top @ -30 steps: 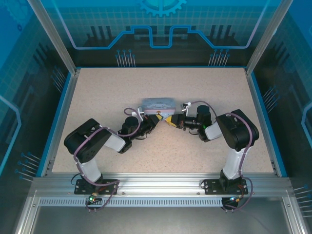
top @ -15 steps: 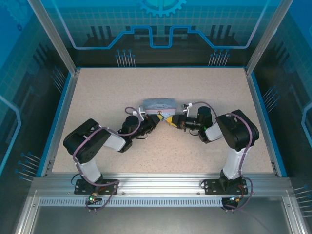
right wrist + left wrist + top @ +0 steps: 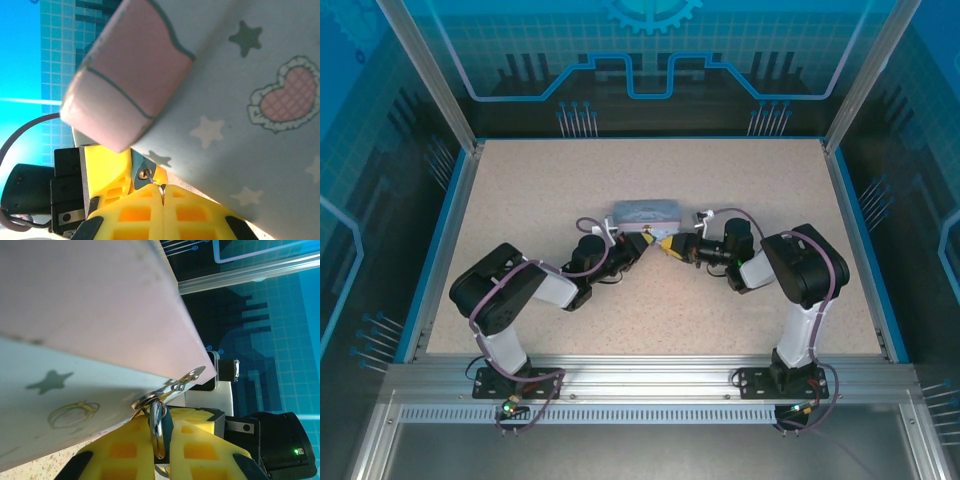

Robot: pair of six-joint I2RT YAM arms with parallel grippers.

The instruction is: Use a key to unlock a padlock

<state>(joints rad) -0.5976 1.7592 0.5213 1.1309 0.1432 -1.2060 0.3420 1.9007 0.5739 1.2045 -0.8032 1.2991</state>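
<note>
gripping padlock point(image 3: 140, 167) with left gripper point(image 3: 161, 426), key point(image 3: 161, 188) with right gripper point(image 3: 163, 197) at the keyhole point(image 3: 145, 174); probably yet to insert and turn.

- tin box point(image 3: 645, 212) lying about mid-table, pale blue-grey in the top view; in the right wrist view its pale-blue face carries grey and white stars and a pink chequered heart point(image 3: 287, 97) with a frilled edge; a pink panel with a rounded corner adjoins that face
- in the left wrist view the tin shows a plain pink face above a pale one printed with a dark star point(image 3: 49, 381) and a yellow ring point(image 3: 75, 413)
- table point(image 3: 540, 190), speckled beige; blue edging point(image 3: 438, 240) along its sides
- aluminium rail point(image 3: 650, 378) across the near edge
- back wall point(image 3: 650, 60), translucent teal with circuit-like lines; gear emblem point(image 3: 650, 12) at its top
</note>
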